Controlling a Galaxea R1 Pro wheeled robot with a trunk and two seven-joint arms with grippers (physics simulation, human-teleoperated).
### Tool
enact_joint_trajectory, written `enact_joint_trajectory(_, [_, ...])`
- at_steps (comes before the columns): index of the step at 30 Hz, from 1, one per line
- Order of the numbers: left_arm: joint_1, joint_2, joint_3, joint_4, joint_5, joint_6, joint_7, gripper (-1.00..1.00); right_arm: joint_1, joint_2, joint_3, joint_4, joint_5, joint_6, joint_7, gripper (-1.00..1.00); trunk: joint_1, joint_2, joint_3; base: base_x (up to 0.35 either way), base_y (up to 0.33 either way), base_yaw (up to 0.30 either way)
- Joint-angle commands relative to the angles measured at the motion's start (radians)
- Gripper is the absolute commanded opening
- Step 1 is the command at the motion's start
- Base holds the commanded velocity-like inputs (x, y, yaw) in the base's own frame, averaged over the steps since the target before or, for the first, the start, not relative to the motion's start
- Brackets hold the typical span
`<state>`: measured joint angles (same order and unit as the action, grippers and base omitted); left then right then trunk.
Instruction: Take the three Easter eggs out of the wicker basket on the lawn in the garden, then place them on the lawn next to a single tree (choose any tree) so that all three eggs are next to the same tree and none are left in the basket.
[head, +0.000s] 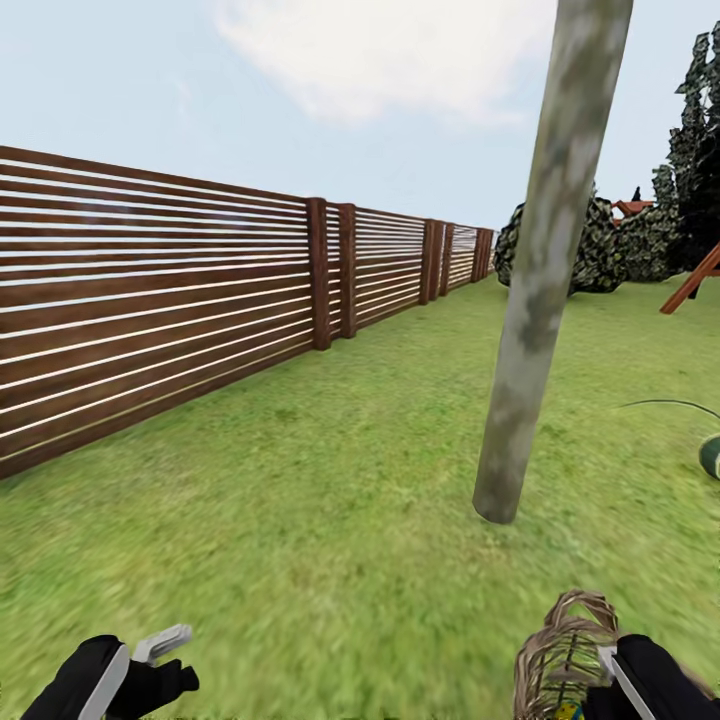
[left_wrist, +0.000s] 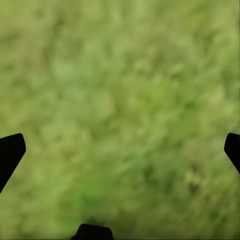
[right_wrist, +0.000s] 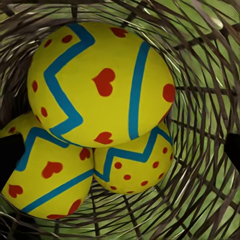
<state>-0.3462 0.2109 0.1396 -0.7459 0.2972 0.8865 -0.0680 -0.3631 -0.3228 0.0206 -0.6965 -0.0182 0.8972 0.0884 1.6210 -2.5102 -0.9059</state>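
Observation:
Looking down into the brown wicker basket (right_wrist: 200, 120) in the right wrist view, I see three yellow Easter eggs with red marks and blue zigzags: one on top (right_wrist: 100, 85), one lower (right_wrist: 47, 180), one beneath (right_wrist: 132, 165). My right gripper (right_wrist: 120, 155) is open over them, its dark fingertips (right_wrist: 10, 155) wide apart at the picture's edges. In the head view the basket (head: 560, 655) sits beside my right arm, close to the pale mottled tree trunk (head: 540, 300) on the lawn (head: 330, 480). My left gripper (head: 160, 650) hangs open over bare grass (left_wrist: 120, 100).
A brown slatted fence (head: 150, 300) runs along the left into the distance. Dark hedges (head: 600, 250), a black conifer (head: 700, 150) and a wooden swing frame (head: 695, 280) stand at the far right. A round dark green object (head: 710, 455) lies on the grass right of the tree.

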Motion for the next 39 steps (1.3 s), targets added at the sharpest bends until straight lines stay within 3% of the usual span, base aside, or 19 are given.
enact_joint_trajectory(1, [0.0,-0.003,0.003,0.0,-0.007,0.005,-0.007,1.0,0.0,-0.001,0.002,-0.001,-0.001,0.004,0.002,1.0,0.0,-0.001,-0.005,0.0,0.0,0.0])
enact_joint_trajectory(4, [0.0,-0.008,0.003,0.0,-0.007,0.005,-0.007,1.0,0.0,-0.001,0.002,-0.001,0.0,0.004,0.002,1.0,0.002,-0.002,-0.017,0.0,0.0,0.0])
enact_joint_trajectory(14, [0.0,-0.011,0.003,0.0,-0.007,0.005,-0.007,1.0,0.0,-0.001,0.002,-0.007,-0.002,0.004,0.003,1.0,0.002,-0.002,-0.017,0.0,0.0,0.0])
enact_joint_trajectory(32, [0.0,-0.013,0.003,0.002,-0.009,0.005,-0.007,1.0,0.0,0.0,0.001,-0.016,-0.002,0.0,0.006,1.0,0.01,-0.006,-0.086,0.0,0.0,0.0])
enact_joint_trajectory(39, [0.0,-0.013,0.003,0.002,-0.009,0.005,-0.007,1.0,0.0,0.0,0.001,-0.015,-0.003,0.001,0.007,1.0,0.01,-0.006,-0.086,0.0,0.0,0.0])
